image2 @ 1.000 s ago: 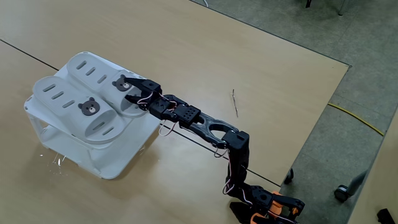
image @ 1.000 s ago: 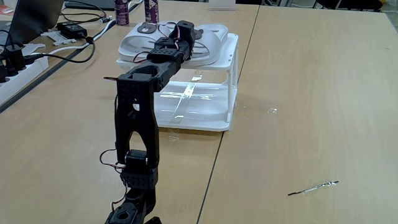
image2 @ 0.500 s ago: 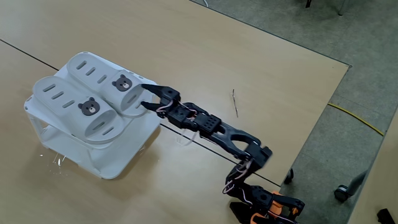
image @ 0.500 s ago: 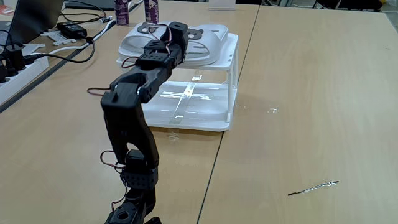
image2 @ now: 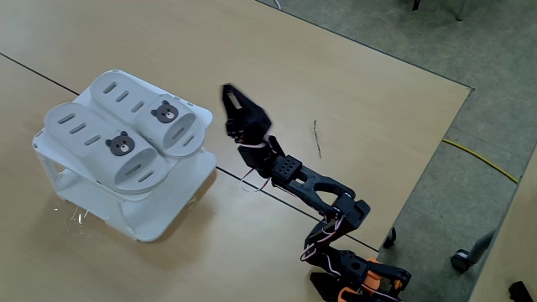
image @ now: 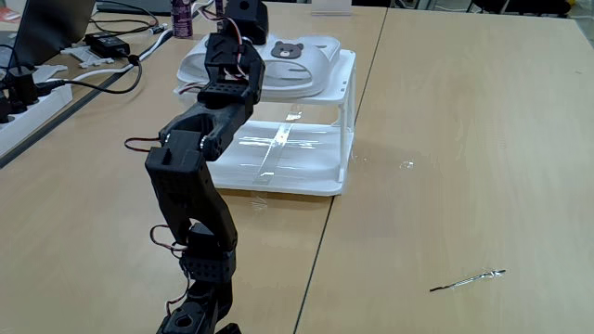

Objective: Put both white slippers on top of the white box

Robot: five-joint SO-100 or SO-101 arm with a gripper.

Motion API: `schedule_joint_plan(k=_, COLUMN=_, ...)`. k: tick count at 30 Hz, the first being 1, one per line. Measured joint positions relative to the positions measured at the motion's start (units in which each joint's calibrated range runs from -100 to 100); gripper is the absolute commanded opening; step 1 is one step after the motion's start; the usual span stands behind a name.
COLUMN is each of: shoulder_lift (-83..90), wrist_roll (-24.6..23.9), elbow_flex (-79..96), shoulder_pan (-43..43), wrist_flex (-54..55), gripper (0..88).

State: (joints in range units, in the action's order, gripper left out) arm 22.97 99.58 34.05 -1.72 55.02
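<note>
Wooden tabletop (image2: 336, 75) over grey floor (image2: 470, 42) — tool (image2: 232, 94) raised, seemingly shut — holding nothing.

Hand (image2: 228, 107) lifted clear of slippers (image2: 138, 126).

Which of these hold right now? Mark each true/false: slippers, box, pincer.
1. Both white slippers lie on top of the white box. True.
2. The pincer is clamped on a slipper. False: in a fixed view it is raised off to the side of the box, holding nothing.
3. The slippers lie side by side with their bear badges facing up. True.
4. One slipper sits on the box's lower shelf. False: the lower shelf holds no slipper; both are on the top.
5. A thin stick-like object lies on the table away from the box. True.
</note>
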Motion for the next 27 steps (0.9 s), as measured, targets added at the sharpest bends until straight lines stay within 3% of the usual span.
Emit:
schedule_joint_plan(k=4, shoulder_lift=0.2, wrist_roll=0.0, elbow_flex=-0.4, shoulder_pan=0.0, wrist_flex=18.8, gripper=0.8)
schedule_joint_plan(k=7, shoulder_lift=5.5, wrist_roll=0.0, elbow_flex=3.3, shoulder_pan=0.0, wrist_flex=25.8, gripper=0.8)
schedule_joint_plan(k=18, shoulder_lift=47.8, wrist_roll=0.0, elbow_flex=50.2, shoulder_pan=0.1, wrist_flex=28.8, gripper=0.8)
schedule_joint_plan(k=27, shoulder_lift=74.8, wrist_roll=0.0, elbow_flex=65.0, shoulder_pan=-2.3, wrist_flex=31.6, gripper=0.8)
